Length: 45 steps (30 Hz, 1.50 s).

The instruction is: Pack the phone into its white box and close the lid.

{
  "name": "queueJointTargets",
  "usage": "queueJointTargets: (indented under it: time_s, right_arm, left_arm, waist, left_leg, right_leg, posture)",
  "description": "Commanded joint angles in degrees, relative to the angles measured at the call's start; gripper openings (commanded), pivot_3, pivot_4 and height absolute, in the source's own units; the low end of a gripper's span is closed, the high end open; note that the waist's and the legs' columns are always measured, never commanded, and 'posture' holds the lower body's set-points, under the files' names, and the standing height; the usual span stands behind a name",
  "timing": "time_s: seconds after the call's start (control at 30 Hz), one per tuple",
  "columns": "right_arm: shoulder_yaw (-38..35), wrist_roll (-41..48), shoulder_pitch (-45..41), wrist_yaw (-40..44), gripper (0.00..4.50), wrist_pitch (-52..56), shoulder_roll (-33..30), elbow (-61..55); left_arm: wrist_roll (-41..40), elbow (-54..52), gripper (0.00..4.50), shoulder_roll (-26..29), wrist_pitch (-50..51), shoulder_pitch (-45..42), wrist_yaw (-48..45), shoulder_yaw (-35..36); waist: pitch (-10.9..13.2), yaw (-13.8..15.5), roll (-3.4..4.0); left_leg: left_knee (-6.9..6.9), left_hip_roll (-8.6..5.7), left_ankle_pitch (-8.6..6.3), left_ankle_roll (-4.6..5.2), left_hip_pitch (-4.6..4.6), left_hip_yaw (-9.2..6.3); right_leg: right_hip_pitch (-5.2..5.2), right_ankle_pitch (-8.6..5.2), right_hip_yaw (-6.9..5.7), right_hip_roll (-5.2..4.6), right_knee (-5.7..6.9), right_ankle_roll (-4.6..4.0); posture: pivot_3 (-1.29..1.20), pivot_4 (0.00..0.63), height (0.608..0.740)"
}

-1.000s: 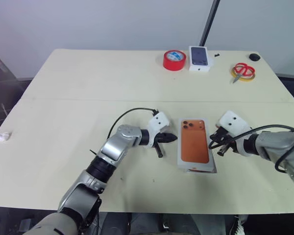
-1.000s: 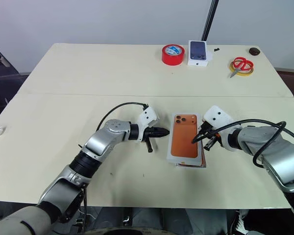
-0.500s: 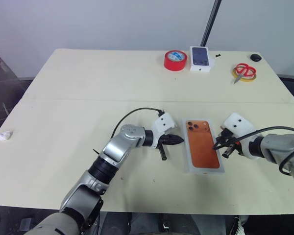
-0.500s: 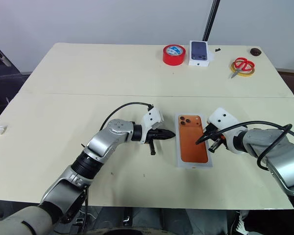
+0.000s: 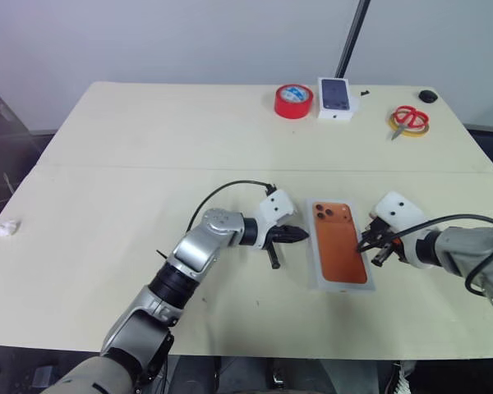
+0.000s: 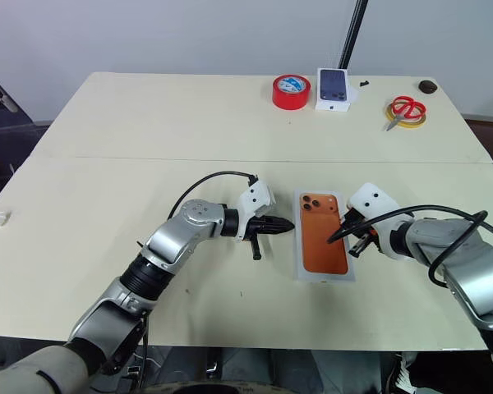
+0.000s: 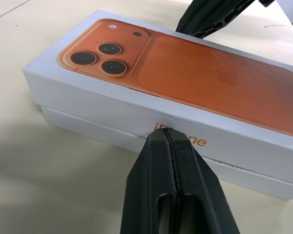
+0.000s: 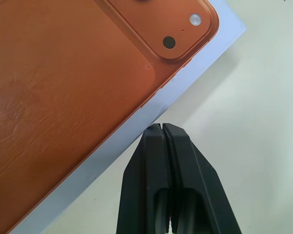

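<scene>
The lid [image 5: 339, 244], with its orange phone picture facing up, sits on the white box [image 7: 93, 127], whose lower edge shows as a thin band beneath it; together they lie flat on the table [image 5: 148, 139], near its front edge and right of centre. The left gripper [image 5: 302, 235] is just beside the lid's left long side, fingers pressed together on nothing, tips at the side wall by the orange lettering. The right gripper [image 5: 361, 245] is at the lid's right long edge, also closed and empty. Well beyond the lid, along the table's far edge, are a roll of red tape [image 5: 293, 101], a small white box with a dark phone picture [image 5: 335, 98] and red-handled scissors [image 5: 408, 120] on a yellow ring. Far left of the lid, a crumpled white scrap [image 5: 6, 227] lies at the table's edge. A pale wall rises behind the table.
</scene>
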Motion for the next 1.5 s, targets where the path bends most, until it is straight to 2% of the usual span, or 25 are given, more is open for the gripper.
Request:
queueJointTargets:
  time_s: [0.03,0.77,1.0,1.17,1.33,1.5]
  right_arm:
    - [0.1,0.8,-0.6,1.2,0.06,-0.6,0.9,-2.0]
    - [0.3,-1.2,0.0,1.7,0.06,-1.4,1.0,-1.3]
    - [-8.8,-0.3,4.1,8.0,0.06,-6.2,-2.8,-1.3]
    - [-13.7,3.4,10.5,13.8,0.06,-8.1,-2.6,-6.4]
    - [-9.7,2.4,14.7,11.4,0.06,-8.1,-0.3,-8.5]
    - [-6.2,0.2,15.9,7.8,0.06,-8.0,1.3,-8.2]
  left_arm:
    - [-0.2,-0.9,0.0,-1.0,-0.9,-0.7,-0.2,-0.6]
    - [-0.1,1.4,0.0,0.0,-1.4,-0.3,0.7,0.7]
    - [-2.6,0.7,0.0,1.2,0.2,-1.3,2.0,6.1]
    - [-2.1,3.6,0.0,-1.4,-0.7,-4.5,2.6,5.6]
    - [1.4,11.2,0.0,-5.2,-3.9,-7.6,3.4,2.2]
    - [4.7,16.6,0.0,-5.4,-5.4,-7.8,3.5,-0.1]
  waist:
    - [0.0,0.0,0.0]
    - [0.0,-0.1,0.0]
    - [0.0,0.0,0.0]
    - [0.0,0.4,0.0]
    - [0.0,1.0,-0.01]
    - [-0.1,0.8,-0.07]
  left_leg:
    - [0.0,0.0,0.0,0.0,0.0,0.0]
    - [0.0,0.0,0.0,0.0,0.02,0.0]
    - [0.01,0.0,0.0,0.0,0.02,0.01]
    - [0.03,-0.03,0.0,0.0,0.02,-0.01]
    - [0.06,-0.11,0.0,0.0,0.03,0.0]
    - [0.05,-0.11,0.0,0.01,0.1,-0.02]
  right_leg:
    - [0.0,0.0,0.0,0.0,0.0,0.0]
    - [0.0,0.0,0.0,0.01,0.04,0.0]
    - [-0.01,0.0,0.01,0.0,0.06,0.0]
    - [0.03,0.0,-0.02,0.0,0.06,0.01]
    - [0.05,-0.01,0.0,-0.01,0.05,0.02]
    - [0.1,-0.01,0.01,0.02,0.06,0.02]
  posture:
    - [0.0,0.15,0.732]
    - [0.0,0.15,0.732]
    - [0.0,0.15,0.732]
    - [0.0,0.15,0.732]
    - [0.0,0.15,0.732]
    - [0.0,0.15,0.732]
